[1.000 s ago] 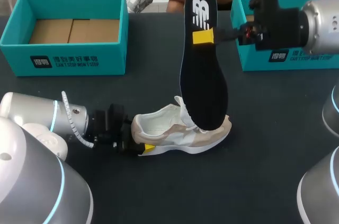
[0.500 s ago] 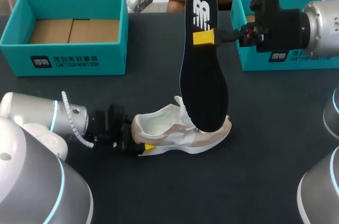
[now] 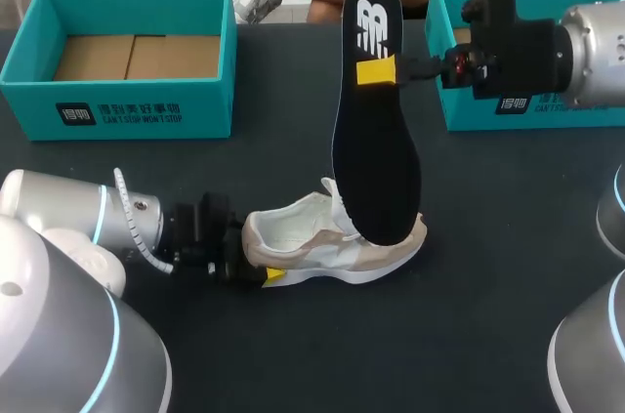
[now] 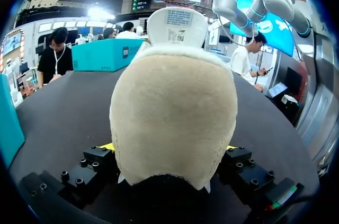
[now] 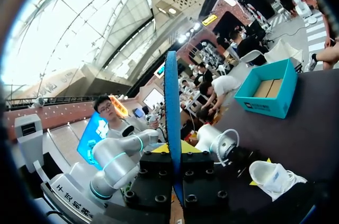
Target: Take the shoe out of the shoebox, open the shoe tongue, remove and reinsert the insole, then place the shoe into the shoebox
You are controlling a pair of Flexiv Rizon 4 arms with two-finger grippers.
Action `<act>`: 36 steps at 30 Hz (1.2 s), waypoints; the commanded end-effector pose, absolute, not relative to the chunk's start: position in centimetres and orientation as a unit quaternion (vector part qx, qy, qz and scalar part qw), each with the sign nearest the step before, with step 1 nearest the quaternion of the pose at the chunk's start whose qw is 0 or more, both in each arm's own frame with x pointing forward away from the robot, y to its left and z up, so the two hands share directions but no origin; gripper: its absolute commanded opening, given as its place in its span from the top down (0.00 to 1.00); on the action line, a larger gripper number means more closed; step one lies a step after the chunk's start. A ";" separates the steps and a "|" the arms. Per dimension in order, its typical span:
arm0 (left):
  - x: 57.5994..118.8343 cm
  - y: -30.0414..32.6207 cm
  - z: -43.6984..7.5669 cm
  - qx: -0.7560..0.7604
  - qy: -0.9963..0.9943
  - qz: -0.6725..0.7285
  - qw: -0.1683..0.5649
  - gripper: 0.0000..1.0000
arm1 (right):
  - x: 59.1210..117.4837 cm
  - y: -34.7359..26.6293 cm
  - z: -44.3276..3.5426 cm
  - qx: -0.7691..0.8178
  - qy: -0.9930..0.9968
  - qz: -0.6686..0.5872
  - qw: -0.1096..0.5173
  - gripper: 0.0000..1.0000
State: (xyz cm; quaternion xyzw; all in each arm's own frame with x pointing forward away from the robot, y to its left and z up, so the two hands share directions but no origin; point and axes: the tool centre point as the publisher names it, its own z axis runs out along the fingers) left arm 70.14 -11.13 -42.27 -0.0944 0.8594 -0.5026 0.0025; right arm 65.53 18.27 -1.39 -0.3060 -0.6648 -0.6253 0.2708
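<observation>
A white and beige shoe (image 3: 322,242) lies on its sole on the dark table, toe to the right. My left gripper (image 3: 256,271) is open at its heel (image 4: 172,118), one finger on each side. My right gripper (image 3: 378,71) is shut on a black insole (image 3: 376,140). It holds the insole upright by the side of its upper part, the lower end hanging in the air above the shoe. In the right wrist view the insole (image 5: 171,102) stands edge-on between the fingers of my right gripper (image 5: 174,152), with the shoe (image 5: 275,176) below.
An open teal shoebox (image 3: 117,105) with a cardboard floor stands at the back left. A second teal box (image 3: 508,105) stands at the back right, behind my right arm. The first box (image 5: 267,94) also shows in the right wrist view.
The left gripper's fingers have spread slightly at the heel. The insole has shifted a touch in the right gripper; the shoe stays put.
</observation>
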 end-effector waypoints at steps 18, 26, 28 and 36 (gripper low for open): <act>69.9 -8.0 -41.8 -0.116 0.870 -0.478 0.020 0.00 | 65.5 18.5 -1.5 -0.307 -0.664 -0.626 0.270 1.00; 70.7 -7.8 -41.9 -0.117 0.869 -0.480 0.018 0.00 | 65.5 18.5 -1.5 -0.307 -0.664 -0.626 0.270 1.00; 70.7 -7.9 -41.8 -0.115 0.869 -0.480 0.017 0.00 | 65.5 18.5 -1.5 -0.307 -0.664 -0.626 0.270 1.00; 70.7 -7.8 -41.7 -0.107 0.877 -0.469 0.004 0.00 | 65.5 18.5 -1.5 -0.307 -0.664 -0.626 0.270 1.00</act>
